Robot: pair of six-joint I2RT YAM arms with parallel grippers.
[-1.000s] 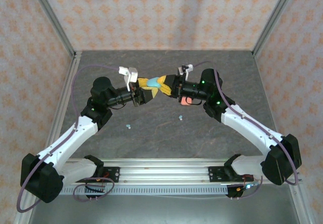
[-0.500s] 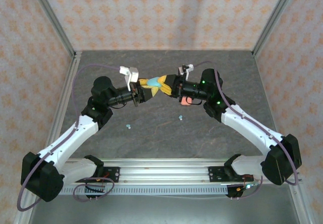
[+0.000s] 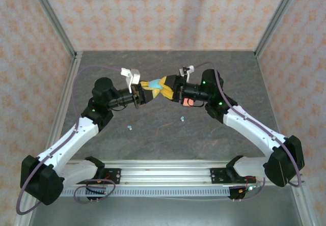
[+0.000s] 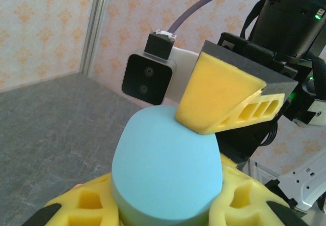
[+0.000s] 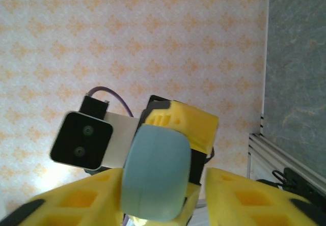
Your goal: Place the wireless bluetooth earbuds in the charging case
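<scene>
Between the left claw's point(image 3: 147, 87) fingers point(image 4: 86, 205) sits a smooth pale-blue charging case point(image 4: 163, 165).

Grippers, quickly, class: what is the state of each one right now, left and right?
Left gripper: closed on the light blue charging case.
Right gripper: open, its fingers loosely around the same case, a gap on one side.

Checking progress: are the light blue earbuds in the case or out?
Out: both light blue earbuds lie loose on the table, apart from the blue charging case in the left gripper.
</scene>
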